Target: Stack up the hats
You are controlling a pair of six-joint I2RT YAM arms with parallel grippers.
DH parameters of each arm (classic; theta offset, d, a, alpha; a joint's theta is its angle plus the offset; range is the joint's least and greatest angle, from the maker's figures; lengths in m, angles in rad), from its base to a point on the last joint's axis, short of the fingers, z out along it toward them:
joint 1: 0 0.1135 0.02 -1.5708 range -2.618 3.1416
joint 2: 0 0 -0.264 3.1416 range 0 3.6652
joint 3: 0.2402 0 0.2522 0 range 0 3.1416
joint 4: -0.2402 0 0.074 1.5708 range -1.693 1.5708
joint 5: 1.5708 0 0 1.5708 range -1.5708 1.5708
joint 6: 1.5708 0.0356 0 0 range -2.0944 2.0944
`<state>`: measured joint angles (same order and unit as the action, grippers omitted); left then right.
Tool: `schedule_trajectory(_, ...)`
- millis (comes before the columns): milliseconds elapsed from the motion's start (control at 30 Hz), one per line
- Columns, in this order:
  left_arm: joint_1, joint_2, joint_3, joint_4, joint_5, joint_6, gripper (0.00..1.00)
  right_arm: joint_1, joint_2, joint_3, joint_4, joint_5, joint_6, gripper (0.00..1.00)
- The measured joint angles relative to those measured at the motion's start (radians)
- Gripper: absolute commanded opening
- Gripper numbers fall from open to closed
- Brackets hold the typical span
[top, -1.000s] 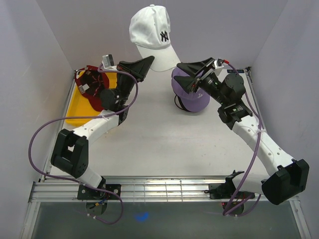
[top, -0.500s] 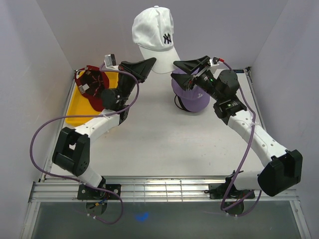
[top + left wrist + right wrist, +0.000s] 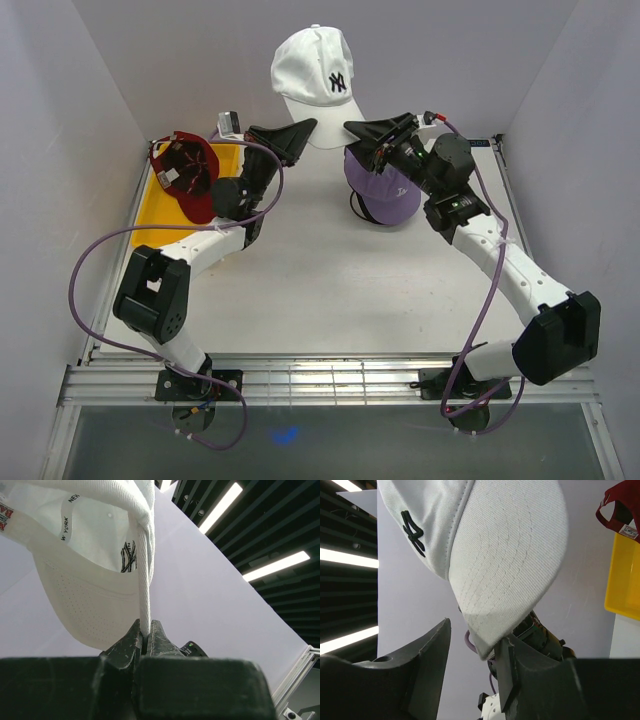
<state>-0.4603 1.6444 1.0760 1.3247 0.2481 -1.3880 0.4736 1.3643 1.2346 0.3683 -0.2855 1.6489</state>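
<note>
Above counter: white cap aloft.
Left hand: pinching its rim.
Right hand: jaws apart around brim; close squarely, then lower onto purple cap.

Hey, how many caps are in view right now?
3. White cap held up at the back by the left end effector; dark red cap on the yellow tray; lavender cap on the table. A dark edge beneath it may be a fourth.

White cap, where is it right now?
Top view: the white cap is held up at back centre, its edge pinched in the left fingers, up-left of the lavender cap.
</note>
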Motion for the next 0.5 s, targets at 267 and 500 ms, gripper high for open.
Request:
schedule_trajectory(267, 0.000, 0.000, -0.005, 0.010, -0.004, 0.000, 0.00, 0.002, 0.011, 0.000, 0.000, 0.022, -0.004, 0.28)
schedule_trajectory(500, 0.004, 0.000, -0.027, 0.000, -0.011, -0.009, 0.04, 0.000, 0.044, 0.034, 0.017, 0.027, -0.017, 0.08)
